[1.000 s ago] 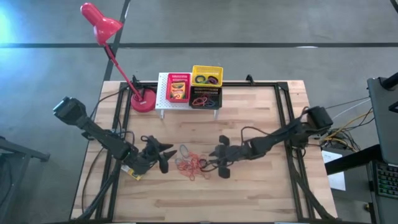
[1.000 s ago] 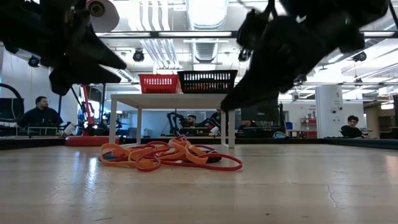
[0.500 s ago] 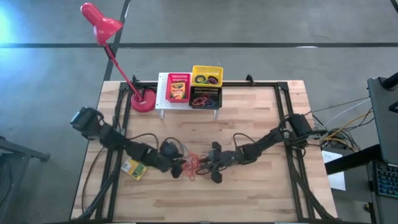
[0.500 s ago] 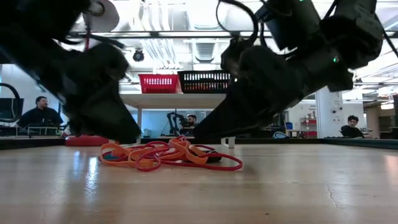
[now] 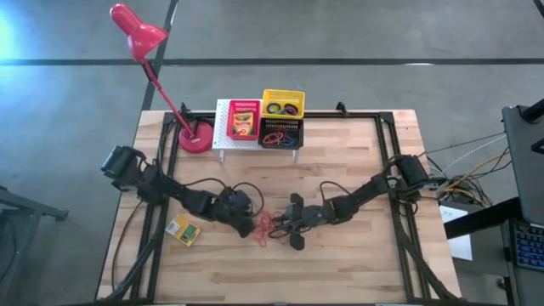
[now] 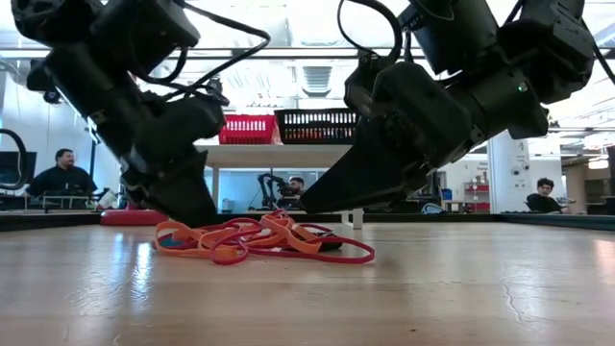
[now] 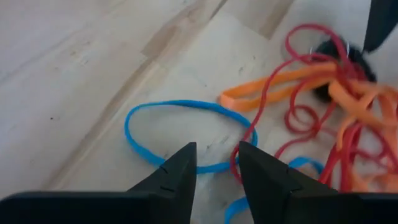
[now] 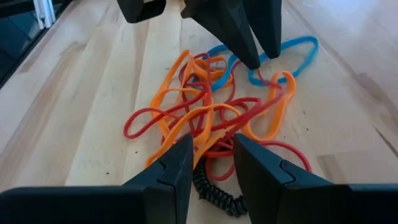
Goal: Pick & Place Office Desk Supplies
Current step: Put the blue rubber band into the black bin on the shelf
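A tangle of orange and red rubber bands [image 5: 265, 225] lies on the wooden table, with a blue band [image 7: 186, 124] at its left end. My left gripper [image 7: 216, 165] points steeply down at that end. It is open, the blue band's near strand running across behind both fingertips. My right gripper [image 8: 211, 155] slants low at the tangle's right side, also open, and orange and red loops [image 8: 208, 134] lie just ahead of its fingertips. A black coiled ring [image 8: 214, 190] lies beneath it. My left gripper comes from above with its fingertips [image 8: 252, 59] down at the blue band; I cannot tell whether they touch it. My right gripper reaches the tangle's right edge [image 6: 317, 231] at a low slant; I cannot tell whether it touches.
A flat yellow-and-green box [image 5: 183, 230] lies near the table's left side. At the far edge a white rack [image 5: 223, 136] carries red [image 5: 244, 119], yellow [image 5: 283, 104] and black [image 5: 280, 134] baskets, next to a red lamp [image 5: 195, 136]. People sit in the room behind.
My left gripper has swung toward the table's right and come down, tipping steeply, onto the tangle's left end. My right gripper sank and moved left to the tangle's right side early on, then stayed still. The rubber bands lie where they were.
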{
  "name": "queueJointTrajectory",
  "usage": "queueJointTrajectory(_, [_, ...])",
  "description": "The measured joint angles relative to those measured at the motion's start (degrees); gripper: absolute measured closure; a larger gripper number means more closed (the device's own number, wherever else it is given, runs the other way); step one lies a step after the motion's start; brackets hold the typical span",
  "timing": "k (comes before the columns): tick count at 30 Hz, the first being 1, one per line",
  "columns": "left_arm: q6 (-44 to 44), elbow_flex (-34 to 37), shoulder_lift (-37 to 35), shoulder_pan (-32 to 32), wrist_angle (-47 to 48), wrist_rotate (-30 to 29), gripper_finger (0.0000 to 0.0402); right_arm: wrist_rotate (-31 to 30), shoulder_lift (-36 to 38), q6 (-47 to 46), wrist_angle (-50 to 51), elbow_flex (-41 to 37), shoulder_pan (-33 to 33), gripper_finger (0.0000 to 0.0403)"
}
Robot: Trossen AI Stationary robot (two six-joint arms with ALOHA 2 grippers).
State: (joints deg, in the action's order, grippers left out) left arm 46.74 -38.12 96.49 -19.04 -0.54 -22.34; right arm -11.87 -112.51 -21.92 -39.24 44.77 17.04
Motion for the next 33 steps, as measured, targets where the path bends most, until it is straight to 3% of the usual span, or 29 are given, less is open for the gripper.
queueJointTrajectory(11, [-22.22, 0.1, -0.08, -0.25, 2.09, 1.15, 0.0282, 0.01, 0.0, -0.05, -0.07, 0.0, -0.04, 0.0291])
queueJointTrajectory(15, [-22.93, 0.15, -0.14, -0.43, 2.3, 2.71, 0.03, 0.01, -0.02, 0.06, -0.04, 0.0, -0.04, 0.0291])
queueJointTrajectory(21, [-22.98, -0.16, -1.85, -1.0, 4.62, 3.93, 0.0391, 0.01, -0.07, 0.04, -0.01, -0.02, -0.04, 0.0291])
queueJointTrajectory(33, [-21.69, -0.14, -13.41, -4.03, 4.44, -3.59, 0.04, -0.01, -0.07, 0.03, 0.0, -0.02, -0.04, 0.0291])
